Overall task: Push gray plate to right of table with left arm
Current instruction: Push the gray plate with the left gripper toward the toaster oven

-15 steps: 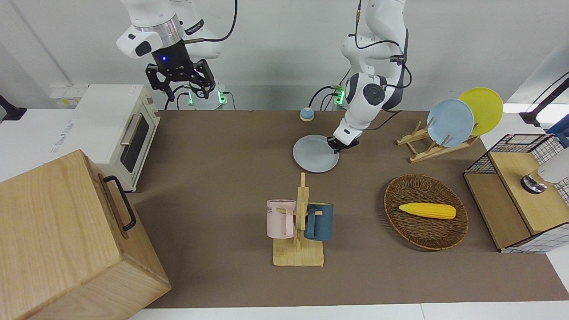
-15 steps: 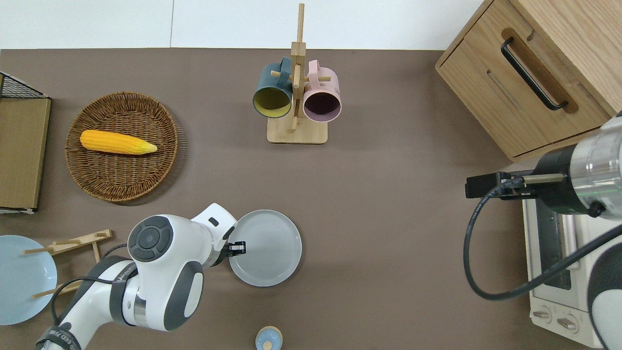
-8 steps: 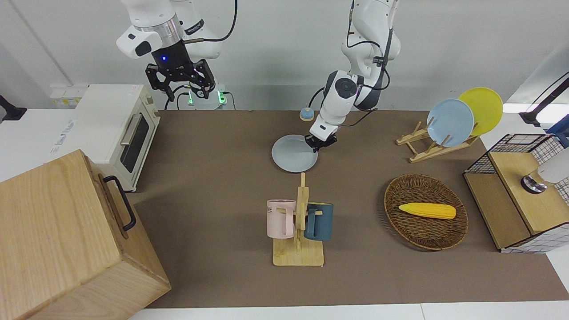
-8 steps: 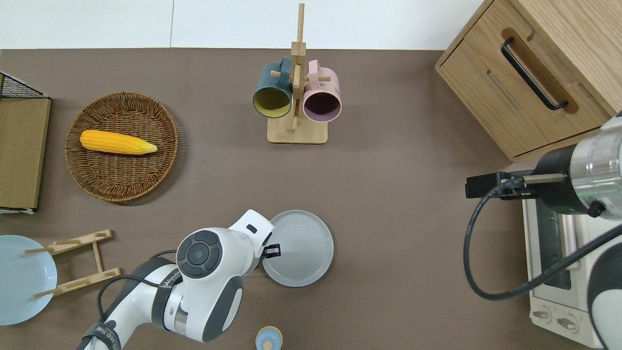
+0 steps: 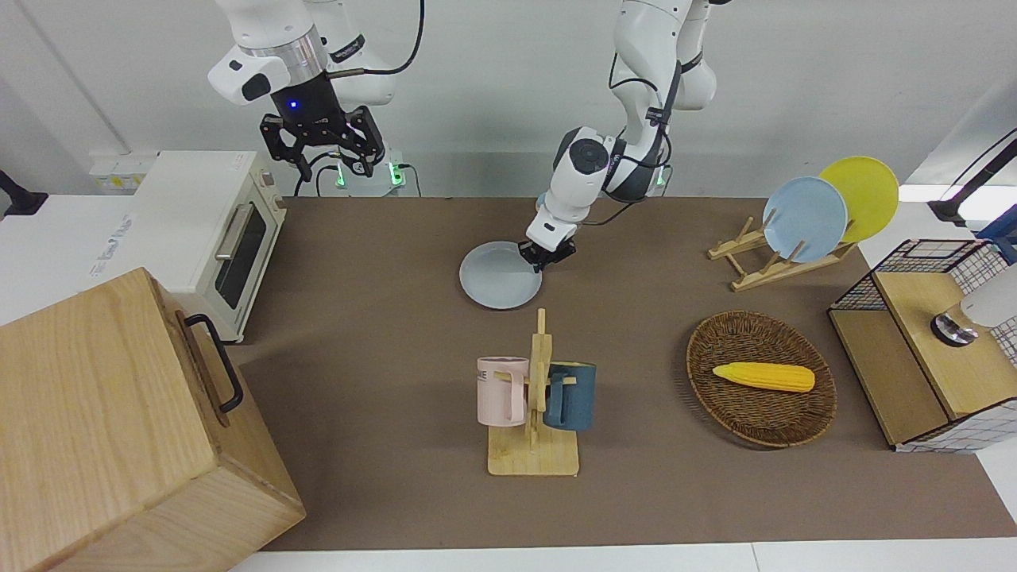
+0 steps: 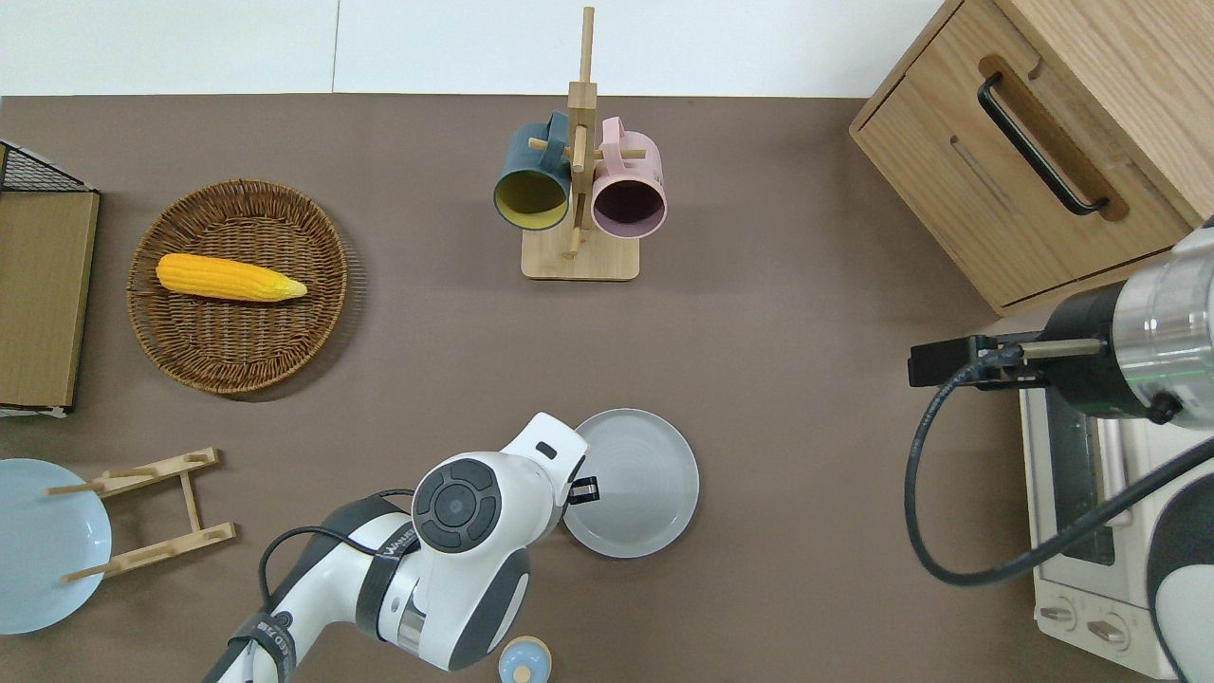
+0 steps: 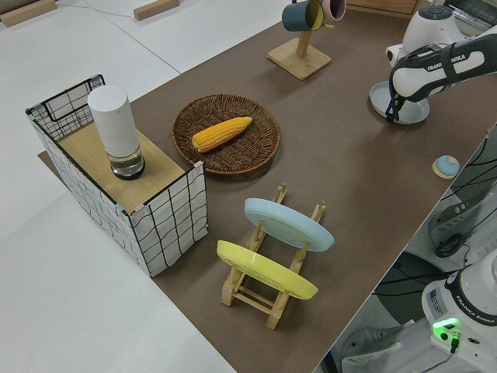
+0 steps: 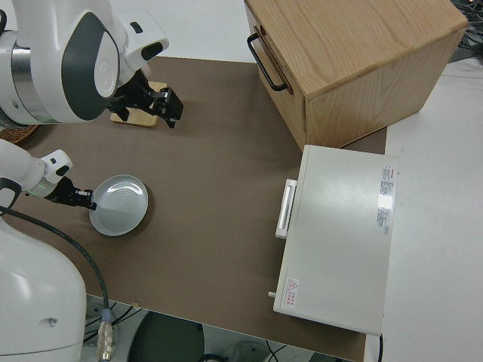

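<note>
Presently the bench (image 5: 381, 334) carries the gray plate (image 6: 635, 498) flat, near mid-length, closer to the robots' edge than to the opposite edge. The left gripper (image 6: 586, 490) sits low against the plate's rim on the left arm's side; its jaws are shut. Right arm parked. Judged rigid, light and breakable; it should slide readily, best pushed at the rim.

The plate (image 6: 635, 482) lies flat on the surface (image 6: 778, 332), nearer to the robots than the mug rack (image 6: 579, 180), with the left gripper (image 6: 585, 490) at its rim on the side toward the left arm's end. The basket (image 6: 239, 285) holding the corn (image 6: 229, 277) and the plate rack (image 6: 142, 512) sit toward the left arm's end. The cabinet (image 6: 1034, 133) and oven (image 6: 1091, 531) sit toward the right arm's end.
</note>
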`<act>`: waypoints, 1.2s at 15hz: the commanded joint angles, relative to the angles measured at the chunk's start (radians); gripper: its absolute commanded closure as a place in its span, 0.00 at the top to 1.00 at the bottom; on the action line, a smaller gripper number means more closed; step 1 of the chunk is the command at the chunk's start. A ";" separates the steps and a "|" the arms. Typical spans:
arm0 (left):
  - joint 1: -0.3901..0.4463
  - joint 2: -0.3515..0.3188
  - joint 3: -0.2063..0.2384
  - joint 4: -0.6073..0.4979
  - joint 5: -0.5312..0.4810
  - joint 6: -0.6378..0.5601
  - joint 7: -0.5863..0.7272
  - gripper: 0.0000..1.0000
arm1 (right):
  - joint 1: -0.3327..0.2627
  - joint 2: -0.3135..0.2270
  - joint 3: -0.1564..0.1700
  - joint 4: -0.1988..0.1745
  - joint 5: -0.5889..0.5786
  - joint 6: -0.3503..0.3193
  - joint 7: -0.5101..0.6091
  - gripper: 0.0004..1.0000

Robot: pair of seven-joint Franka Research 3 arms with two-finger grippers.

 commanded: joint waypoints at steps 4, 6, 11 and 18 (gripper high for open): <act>-0.050 0.051 -0.010 0.033 -0.010 0.038 -0.057 0.00 | -0.006 0.006 0.004 0.014 0.016 -0.005 0.002 1.00; -0.059 0.052 -0.016 0.043 -0.007 0.038 -0.080 0.00 | -0.006 0.006 0.004 0.014 0.016 -0.005 0.002 1.00; -0.061 0.083 -0.051 0.097 -0.002 0.038 -0.152 0.00 | -0.006 0.006 0.004 0.014 0.016 -0.005 0.002 1.00; -0.118 0.161 -0.054 0.192 0.028 0.043 -0.235 0.00 | -0.006 0.006 0.004 0.014 0.016 -0.005 0.002 1.00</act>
